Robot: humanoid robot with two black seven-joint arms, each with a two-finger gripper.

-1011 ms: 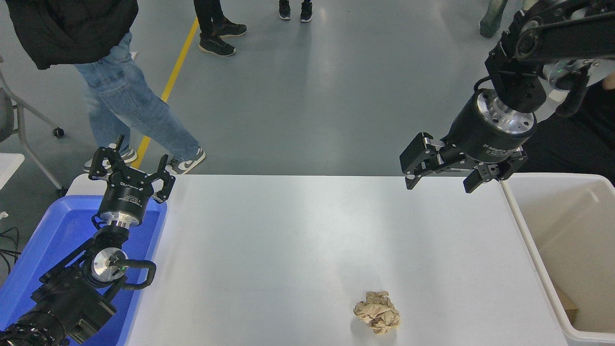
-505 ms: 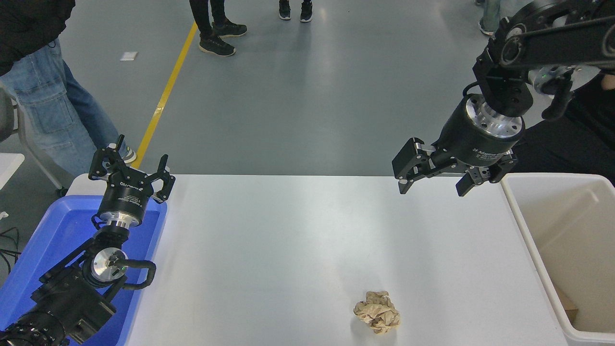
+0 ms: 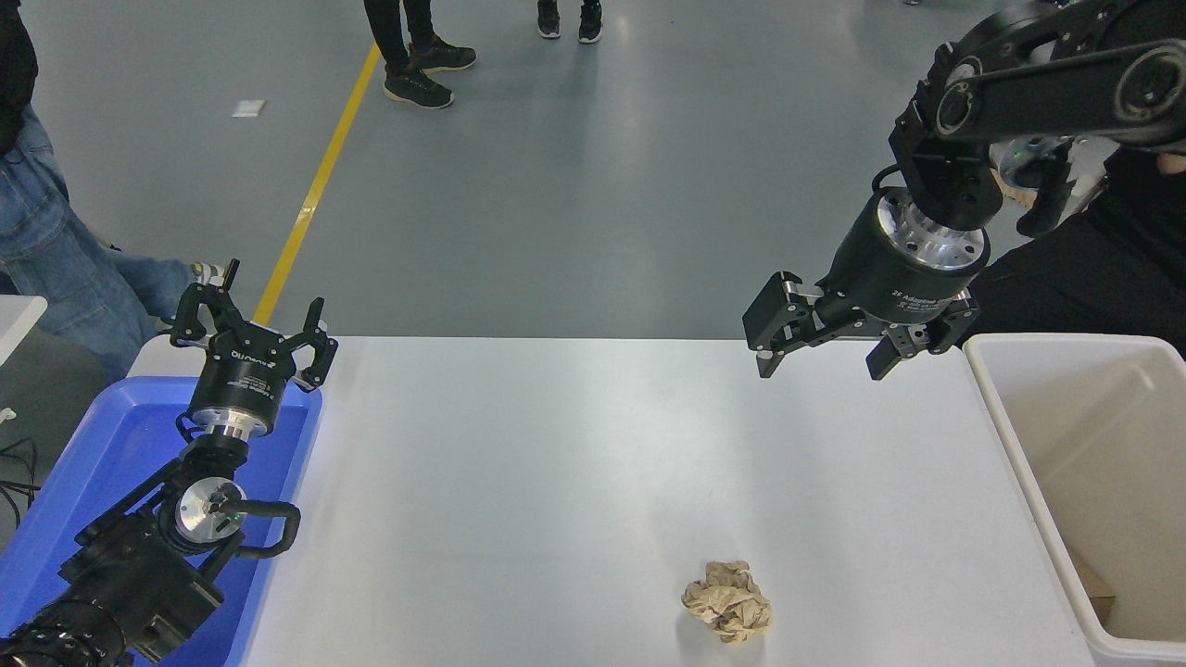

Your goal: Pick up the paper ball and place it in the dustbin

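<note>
The paper ball (image 3: 728, 601), a wrinkly tan-brown wad, lies on the white table (image 3: 593, 463) near its front edge, right of centre. The dustbin (image 3: 1010, 435), a cream rectangular bin, stands at the table's right end. My right gripper (image 3: 817, 363) is open and empty, hanging above the table's far edge, just left of the dustbin and far behind the paper ball. My left gripper (image 3: 252, 320) is open and empty, parked at the lower left over the blue tray.
A blue plastic tray (image 3: 111, 445) sits at the table's left end under my left arm. A brown piece (image 3: 1098, 585) lies inside the dustbin. People stand beyond the table: legs at top left (image 3: 56, 250), shoes at top centre (image 3: 417, 83), a dark-clothed person at right (image 3: 1103, 269).
My right gripper has moved a little to the left and away from the dustbin, still open. The person in jeans has walked off to the left. The paper ball has not moved.
</note>
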